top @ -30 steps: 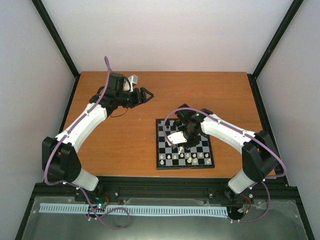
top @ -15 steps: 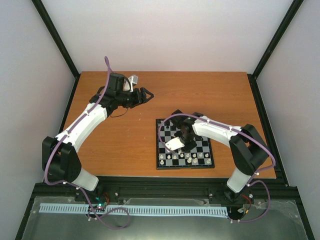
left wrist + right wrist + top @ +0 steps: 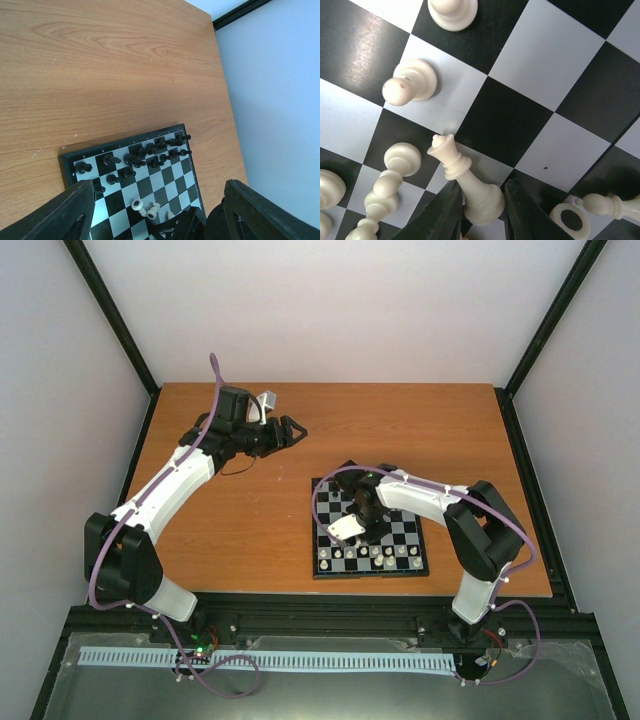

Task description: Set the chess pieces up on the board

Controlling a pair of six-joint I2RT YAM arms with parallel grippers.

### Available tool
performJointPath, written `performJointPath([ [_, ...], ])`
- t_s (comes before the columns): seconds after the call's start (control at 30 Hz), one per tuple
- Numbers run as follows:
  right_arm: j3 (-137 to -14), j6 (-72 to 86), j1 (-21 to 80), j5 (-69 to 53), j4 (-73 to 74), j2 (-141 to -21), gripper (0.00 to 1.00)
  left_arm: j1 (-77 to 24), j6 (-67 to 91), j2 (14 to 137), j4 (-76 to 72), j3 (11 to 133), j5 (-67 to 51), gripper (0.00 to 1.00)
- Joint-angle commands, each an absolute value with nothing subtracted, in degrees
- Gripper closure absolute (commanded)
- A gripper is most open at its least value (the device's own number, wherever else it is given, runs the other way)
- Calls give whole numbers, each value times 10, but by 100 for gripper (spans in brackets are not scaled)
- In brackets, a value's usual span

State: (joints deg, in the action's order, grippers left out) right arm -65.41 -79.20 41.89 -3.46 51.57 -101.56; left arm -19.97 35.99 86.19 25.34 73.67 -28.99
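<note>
On the near rows of the board (image 3: 372, 575) stand cream chess pieces (image 3: 372, 558). Low over the board's near-left squares, the right pincer (image 3: 482, 197) clamps the base of a tilted cream crowned piece (image 3: 451, 157). Black chess pieces (image 3: 150, 155) crowd the board's far edge. Past the board's far-left corner, above the table (image 3: 240, 530), the left pincer (image 3: 157, 210) hangs spread wide, holding nothing.

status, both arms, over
Left pincer open, off the board. Right pincer shut on tilted white piece. Toppled pieces close on one side.
</note>
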Motion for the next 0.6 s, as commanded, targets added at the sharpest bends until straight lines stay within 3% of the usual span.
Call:
performJointPath([
  [0.0, -656, -777, 425, -25, 517, -1035, 79, -198, 350, 866, 257, 761, -298, 27],
  [0.27, -669, -731, 417, -45, 518, -1041, 82, -198, 350, 866, 258, 761, -298, 27],
  [0.57, -719, -615, 324, -226, 554, -1012, 84, -198, 342, 861, 251, 759, -294, 27],
])
